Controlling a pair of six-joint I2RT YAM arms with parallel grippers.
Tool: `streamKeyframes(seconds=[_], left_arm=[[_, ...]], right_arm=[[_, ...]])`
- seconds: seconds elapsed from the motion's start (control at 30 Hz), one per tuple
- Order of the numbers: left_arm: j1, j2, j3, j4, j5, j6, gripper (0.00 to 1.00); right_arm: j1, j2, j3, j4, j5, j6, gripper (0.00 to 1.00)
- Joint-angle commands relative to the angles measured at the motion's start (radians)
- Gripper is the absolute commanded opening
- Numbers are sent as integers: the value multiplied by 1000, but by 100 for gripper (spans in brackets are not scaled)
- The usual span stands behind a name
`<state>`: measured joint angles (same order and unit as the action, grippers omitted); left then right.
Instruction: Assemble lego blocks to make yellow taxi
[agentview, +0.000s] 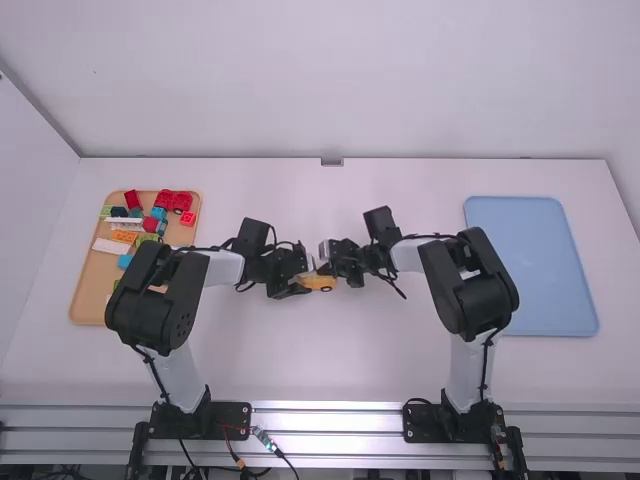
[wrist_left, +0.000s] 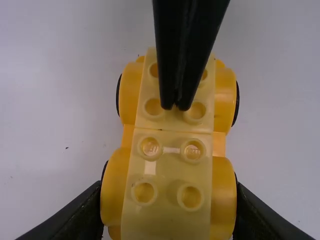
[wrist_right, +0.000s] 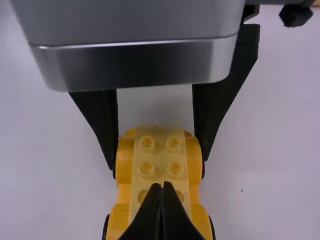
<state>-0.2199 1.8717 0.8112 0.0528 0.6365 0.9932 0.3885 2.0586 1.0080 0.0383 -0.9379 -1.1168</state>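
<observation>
The left gripper (agentview: 306, 281) has its fingers parted by the taxi's width, closed against its sides at one wheeled end. The right gripper (agentview: 323, 269) has its fingers together, empty, their tips over the studs at the other end; whether they touch the top is unclear. They cover part of that block, and the left gripper flanks the opposite end, so both ends are crowded.

The yellow taxi (wrist_left: 169, 170) is at the table's middle, between the arms. Over on the left, a wooden tray (agentview: 88, 295) holds loose blocks, among them a red wheeled piece (agentview: 174, 201) and an orange block (agentview: 124, 236); the left arm passes over the tray's inner side. A blue tray (agentview: 530, 260) lies beyond the right arm on the white table (agentview: 300, 360).

Both arms rise from their bases, bend at the elbow and reach inward, grippers meeting. The taxi is studs up, its long axis running roughly left to right, from one gripper toward the other.
</observation>
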Motion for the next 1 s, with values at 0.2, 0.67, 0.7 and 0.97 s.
streamKeyframes(seconds=[0.2,0.67,0.7,0.97], left_arm=[[-3,13,69,-114,11,19,30],[-3,13,70,-126,8,49,30],[-3,13,70,-132,8,71,32],[-3,13,70,-128,-61,73,57]], right_arm=[[55,55,-45,-40,141,-5,0],[-77,-250,-68,-161,61,-30,0],[-88,-264,-82,-158,67,-10,0],[-165,-317,-199,21,110,278,30]])
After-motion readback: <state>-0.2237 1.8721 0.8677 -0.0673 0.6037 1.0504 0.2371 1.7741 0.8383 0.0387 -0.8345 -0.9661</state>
